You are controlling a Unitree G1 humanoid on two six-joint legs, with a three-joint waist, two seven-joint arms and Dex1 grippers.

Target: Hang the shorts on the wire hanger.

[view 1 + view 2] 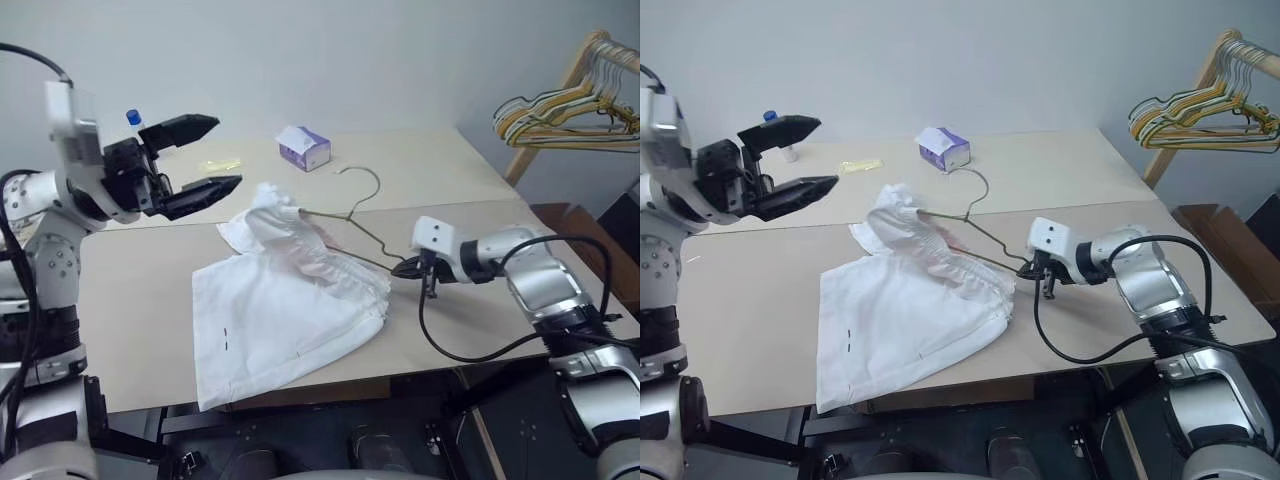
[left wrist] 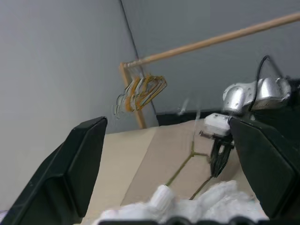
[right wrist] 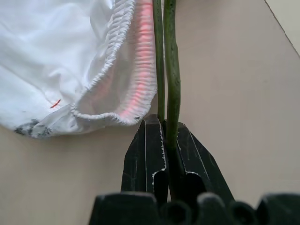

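Observation:
The white shorts (image 1: pixel 280 315) lie spread on the tan table (image 1: pixel 130 300). Their gathered waistband end is bunched up over one arm of the wire hanger (image 1: pixel 352 238). The hanger's hook (image 1: pixel 370 182) points toward the back of the table. My right gripper (image 1: pixel 408 267) is shut on the hanger's right corner, just beside the waistband; the right wrist view shows the two wires (image 3: pixel 171 70) clamped between its fingers next to the pink-tinted elastic (image 3: pixel 140 61). My left gripper (image 1: pixel 225 152) hangs open and empty in the air, above and left of the shorts.
A purple-white tissue box (image 1: pixel 304 148) stands at the back of the table. A yellow scrap (image 1: pixel 220 165) and a blue-capped bottle (image 1: pixel 133 118) are at the back left. Coloured hangers (image 1: pixel 565 110) hang on a wooden rail at the far right.

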